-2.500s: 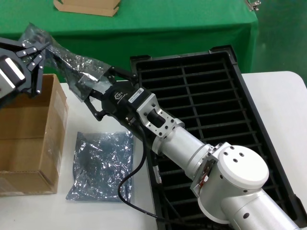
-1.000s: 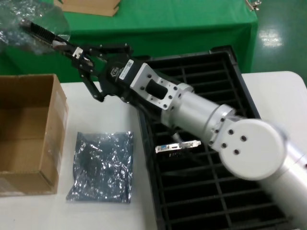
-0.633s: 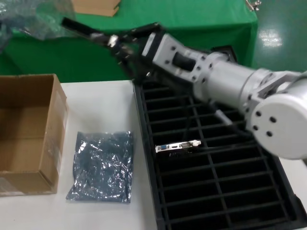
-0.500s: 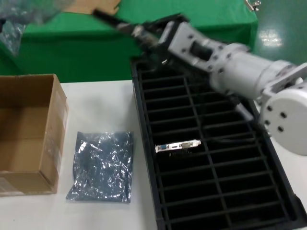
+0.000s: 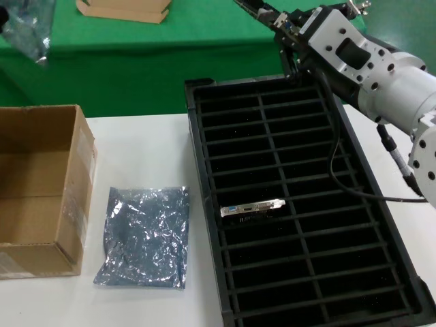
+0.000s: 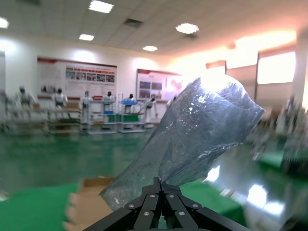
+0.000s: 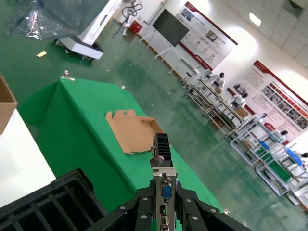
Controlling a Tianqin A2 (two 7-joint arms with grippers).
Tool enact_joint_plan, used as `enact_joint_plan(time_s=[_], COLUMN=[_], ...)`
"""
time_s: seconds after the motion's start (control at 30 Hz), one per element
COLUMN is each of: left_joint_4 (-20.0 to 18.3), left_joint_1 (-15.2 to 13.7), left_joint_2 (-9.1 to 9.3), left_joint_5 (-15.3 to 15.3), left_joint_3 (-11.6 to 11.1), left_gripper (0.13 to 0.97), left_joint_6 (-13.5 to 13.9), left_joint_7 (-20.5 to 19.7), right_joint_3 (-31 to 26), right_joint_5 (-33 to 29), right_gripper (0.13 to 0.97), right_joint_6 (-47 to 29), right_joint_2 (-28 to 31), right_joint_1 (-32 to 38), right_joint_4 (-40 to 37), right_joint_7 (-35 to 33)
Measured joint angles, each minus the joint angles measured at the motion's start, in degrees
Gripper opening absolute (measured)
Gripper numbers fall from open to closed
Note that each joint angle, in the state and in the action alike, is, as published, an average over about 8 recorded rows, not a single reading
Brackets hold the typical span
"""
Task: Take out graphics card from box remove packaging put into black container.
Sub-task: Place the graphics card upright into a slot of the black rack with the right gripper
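My right gripper is shut on a graphics card, gripping its silvery bracket by the blue port, and holds it in the air over the far end of the black container. My left gripper is shut on a wrinkled silver antistatic bag, raised at the far left. Another graphics card stands in a slot in the container's left column. A second bag lies flat on the table. The open brown box stands on the left.
A flat tan cardboard tray lies on the green-draped table behind; it also shows in the right wrist view. The container's far corner shows below my right gripper. White tabletop lies between box and container.
The right gripper has drawn the card out of the bag and swung it right, to above the container's far end. The left gripper has lifted the bag up and left.
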Motion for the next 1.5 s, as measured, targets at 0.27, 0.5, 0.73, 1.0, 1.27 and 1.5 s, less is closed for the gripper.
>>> enact_joint_plan(time_s=[0.27, 0.5, 0.73, 1.0, 1.27, 1.5], left_joint_4=[0.38, -2.02, -3.9, -5.29, -7.32, -10.52], left_joint_1=[0.76, 2.47, 4.49, 6.78, 10.95, 15.01], left_joint_2=[1.56, 2.93, 3.1, 3.27, 1.14, -1.49], left_joint_5=[-5.58, -5.6, -4.07, -3.4, -1.65, -0.09], left_joint_3=[2.59, 6.98, 11.24, 14.77, 17.92, 20.58], left_gripper=[0.139, 0.139, 0.139, 0.139, 0.139, 0.139], left_joint_6=[2.56, 1.91, 0.01, -1.55, -4.49, -6.06], left_joint_7=[-10.79, -15.86, -21.17, -27.07, -34.6, -40.82], right_joint_3=[3.39, 5.79, 8.0, 9.79, 9.92, 9.44], right_joint_5=[-1.02, -0.79, 0.01, 0.25, -1.29, -2.51], right_gripper=[0.203, 0.203, 0.203, 0.203, 0.203, 0.203], right_joint_6=[-0.63, -0.99, -1.26, -2.96, -4.99, -5.15], right_joint_2=[-2.51, -3.81, -4.25, -4.23, -5.18, -6.78], right_joint_1=[-1.87, -3.51, -5.81, -6.84, -6.39, -6.57], right_joint_4=[1.11, 2.63, 4.49, 6.33, 7.13, 6.6], right_joint_7=[-2.5, -4.43, -5.85, -6.81, -7.29, -7.81])
